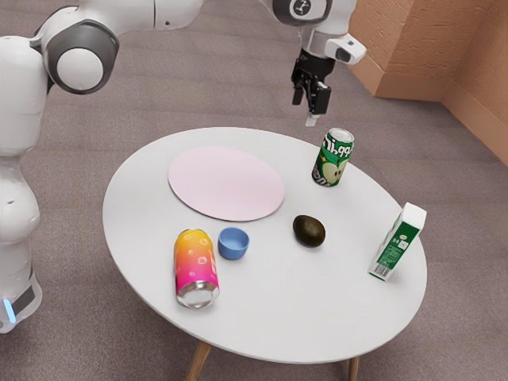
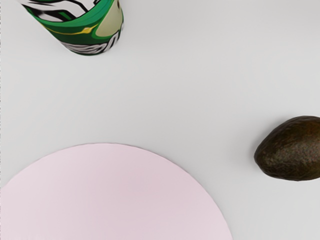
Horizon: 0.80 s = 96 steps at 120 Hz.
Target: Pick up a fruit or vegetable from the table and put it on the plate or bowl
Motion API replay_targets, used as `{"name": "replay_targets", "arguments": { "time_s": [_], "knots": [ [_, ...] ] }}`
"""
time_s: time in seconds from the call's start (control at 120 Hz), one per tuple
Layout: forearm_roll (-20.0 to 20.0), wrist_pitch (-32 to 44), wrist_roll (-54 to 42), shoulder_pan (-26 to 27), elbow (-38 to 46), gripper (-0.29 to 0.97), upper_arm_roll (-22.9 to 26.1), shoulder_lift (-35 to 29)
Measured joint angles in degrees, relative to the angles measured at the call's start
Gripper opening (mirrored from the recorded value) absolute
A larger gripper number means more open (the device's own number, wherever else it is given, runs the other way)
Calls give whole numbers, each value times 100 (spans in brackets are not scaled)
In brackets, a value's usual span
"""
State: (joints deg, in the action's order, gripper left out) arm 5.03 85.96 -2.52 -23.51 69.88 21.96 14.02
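Observation:
A dark green avocado (image 1: 309,230) (image 2: 292,148) lies on the round white table (image 1: 278,317), towards the exterior view's right of centre. A flat pink plate (image 1: 226,182) (image 2: 110,195) rests on the far side of the table, with a small blue bowl (image 1: 233,242) just in front of it. My black gripper (image 1: 310,107) hangs well above the table's far edge, behind the green can and up from the avocado. Its fingers stand open with nothing between them.
A green apple-drink can (image 1: 333,158) (image 2: 85,25) stands upright between my gripper and the avocado. A pink-orange can (image 1: 195,267) lies on its side by the bowl. A green-white carton (image 1: 397,241) stands near the table's edge at the exterior view's right.

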Motion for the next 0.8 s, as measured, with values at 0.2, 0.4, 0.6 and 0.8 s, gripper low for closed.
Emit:
{"name": "replay_targets", "arguments": {
  "time_s": [0.2,0.4,0.6,0.8],
  "knots": [
    [-14,-6,-11,3,1,68,-10,-2],
    [-566,60,-574,6,-124,68,-174,-94],
    [-124,169,-1833,111,-318,68,782,-113],
    [246,204,-2818,134,-271,68,946,66]
  ]
}}
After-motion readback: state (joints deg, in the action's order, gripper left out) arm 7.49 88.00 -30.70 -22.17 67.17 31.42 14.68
